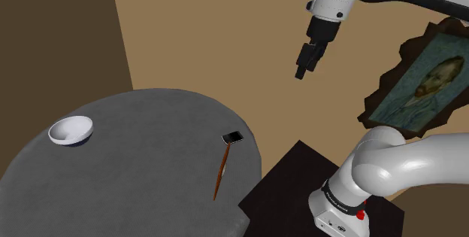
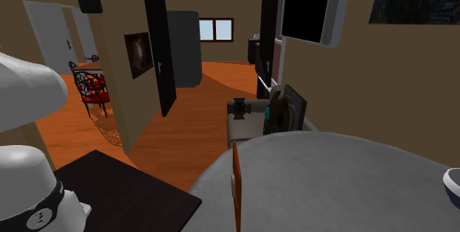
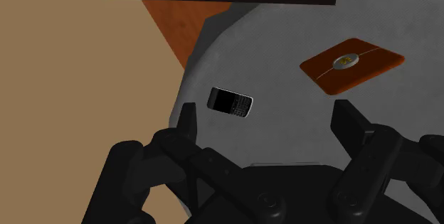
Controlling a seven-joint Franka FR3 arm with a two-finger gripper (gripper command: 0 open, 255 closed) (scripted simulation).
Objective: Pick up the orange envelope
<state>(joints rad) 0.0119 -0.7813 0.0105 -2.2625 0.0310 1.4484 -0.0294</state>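
The orange envelope point(image 3: 351, 62) lies on the round grey table point(image 3: 284, 38), with a round pale seal at its middle. From the shoulder view it looks like a thin brown-orange strip point(image 1: 219, 172) near the table's right edge, and it is an upright thin strip point(image 2: 237, 186) in the second exterior view. My black gripper point(image 1: 302, 70) hangs high in the air, up and to the right of the envelope, past the table's edge. Its fingers point(image 3: 188, 119) stand wide apart with nothing between them, and the gripper point(image 3: 267, 116) is well short of the envelope.
A black phone point(image 1: 234, 138) point(image 3: 230, 102) lies just beyond the envelope's far end. A white bowl point(image 1: 71, 130) sits at the table's left side. A framed portrait point(image 1: 421, 92) and the tan wall are at the right, with the dark stand point(image 1: 293, 190) below.
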